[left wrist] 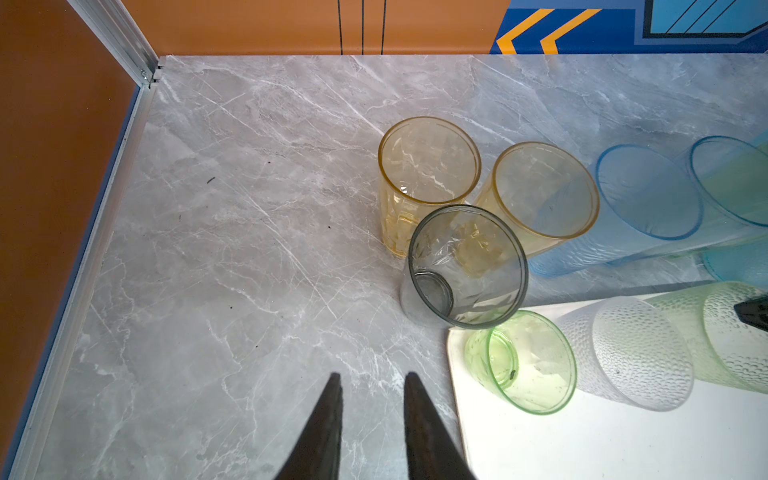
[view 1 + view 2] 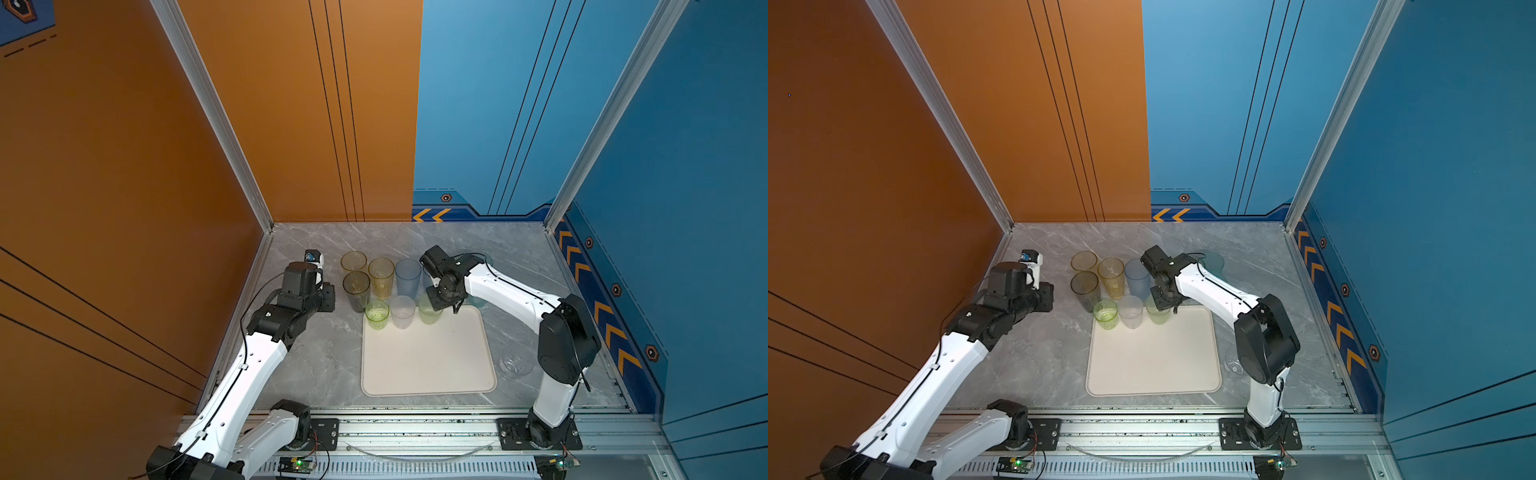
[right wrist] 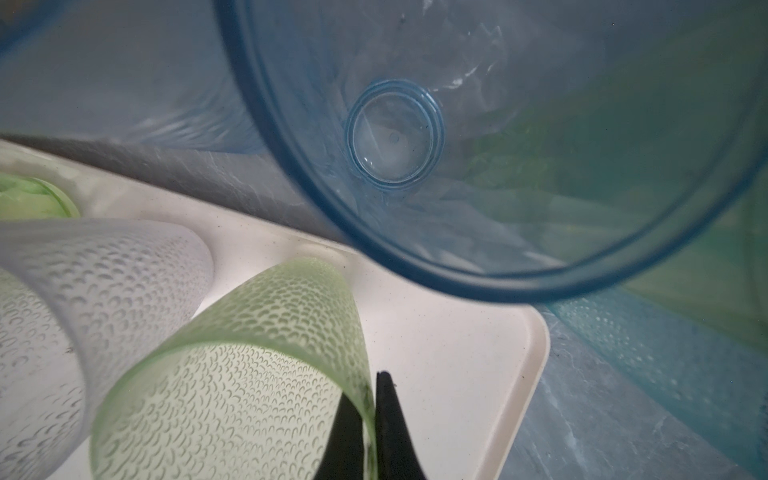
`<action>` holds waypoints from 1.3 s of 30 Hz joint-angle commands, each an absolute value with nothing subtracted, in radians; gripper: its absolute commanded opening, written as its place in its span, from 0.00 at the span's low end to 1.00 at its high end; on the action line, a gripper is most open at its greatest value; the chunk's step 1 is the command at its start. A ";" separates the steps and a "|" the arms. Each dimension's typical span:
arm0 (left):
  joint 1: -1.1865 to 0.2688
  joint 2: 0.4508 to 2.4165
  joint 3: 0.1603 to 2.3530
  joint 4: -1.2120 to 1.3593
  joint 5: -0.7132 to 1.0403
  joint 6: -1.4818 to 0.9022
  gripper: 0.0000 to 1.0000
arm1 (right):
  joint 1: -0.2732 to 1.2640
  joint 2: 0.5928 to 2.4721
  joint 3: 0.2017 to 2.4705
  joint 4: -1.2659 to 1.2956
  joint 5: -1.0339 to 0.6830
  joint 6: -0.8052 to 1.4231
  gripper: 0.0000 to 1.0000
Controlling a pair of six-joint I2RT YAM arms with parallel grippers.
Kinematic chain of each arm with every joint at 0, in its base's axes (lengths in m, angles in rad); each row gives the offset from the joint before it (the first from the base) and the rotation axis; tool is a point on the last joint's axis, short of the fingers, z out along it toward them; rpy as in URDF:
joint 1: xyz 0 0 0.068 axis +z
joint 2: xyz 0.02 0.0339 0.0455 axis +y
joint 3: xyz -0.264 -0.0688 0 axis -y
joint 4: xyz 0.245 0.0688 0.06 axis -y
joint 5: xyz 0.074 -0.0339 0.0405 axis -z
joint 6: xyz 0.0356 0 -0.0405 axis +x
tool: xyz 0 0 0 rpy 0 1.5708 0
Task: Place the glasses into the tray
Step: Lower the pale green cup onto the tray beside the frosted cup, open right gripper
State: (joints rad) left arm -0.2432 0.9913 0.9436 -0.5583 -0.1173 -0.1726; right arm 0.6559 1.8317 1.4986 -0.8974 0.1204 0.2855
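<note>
The right gripper (image 3: 371,388) pinches the rim of a dimpled, pale-green glass (image 3: 232,365) standing at the far edge of the cream tray (image 3: 457,353), while the left gripper (image 1: 372,384) hangs slightly spread, empty.

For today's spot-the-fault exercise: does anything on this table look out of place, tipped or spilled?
Nothing looks spilled or broken. One oddity: a clear glass sits alone on the table right of the tray, beside the right arm, apart from the other glasses; whether it stands upright is unclear.
</note>
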 commanded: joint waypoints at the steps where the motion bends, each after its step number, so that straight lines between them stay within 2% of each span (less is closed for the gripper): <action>1: -0.248 0.988 0.971 -0.578 -0.095 -0.160 0.28 | 0.650 1.854 1.487 -0.900 0.099 0.284 0.00; 11: -0.247 0.995 0.975 -0.578 -0.091 -0.160 0.28 | 0.650 1.865 1.485 -0.896 0.093 0.284 0.01; 26: -0.249 0.994 0.974 -0.580 -0.092 -0.160 0.28 | 0.643 1.856 1.477 -0.892 0.091 0.287 0.15; 39: -0.252 0.988 0.971 -0.581 -0.097 -0.160 0.28 | 0.643 1.809 1.460 -0.878 0.092 0.288 0.22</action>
State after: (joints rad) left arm -0.2432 0.9913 0.9440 -0.5587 -0.1104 -0.1726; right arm 0.6468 1.8496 1.4818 -0.8925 0.1013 0.2863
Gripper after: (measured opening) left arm 0.276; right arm 0.212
